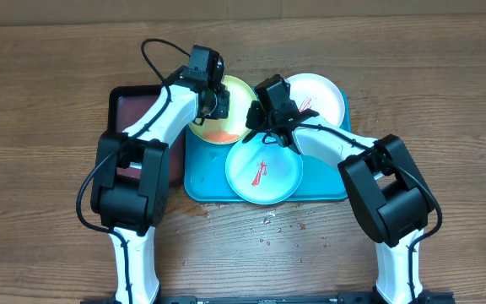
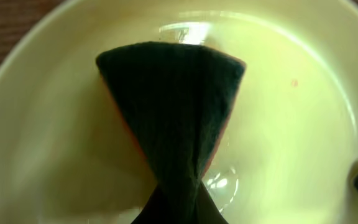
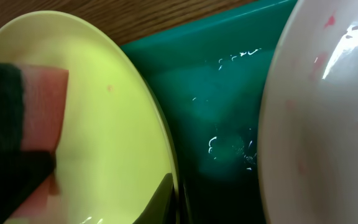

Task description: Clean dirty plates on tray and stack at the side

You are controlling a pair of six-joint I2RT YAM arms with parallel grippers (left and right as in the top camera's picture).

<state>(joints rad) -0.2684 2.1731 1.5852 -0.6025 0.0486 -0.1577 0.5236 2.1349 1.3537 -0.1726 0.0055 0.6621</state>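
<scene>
We saw left pincer (image 1: 218, 103) clamped on sponge (image 2: 173, 124), flat atop yellow-green plate (image 2: 291, 137). Right pincer (image 3: 170, 200) pinched shut on its rim

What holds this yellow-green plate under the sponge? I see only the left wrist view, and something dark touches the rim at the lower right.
Observer: That is the right gripper, shut on the rim of the yellow-green plate.
Operator: Which other plates are on the tray?
Observer: Two: a white plate at the far right and a mint plate at the front, both on the turquoise tray.
Operator: Are they clean?
Observer: No, both show red smears.
</scene>
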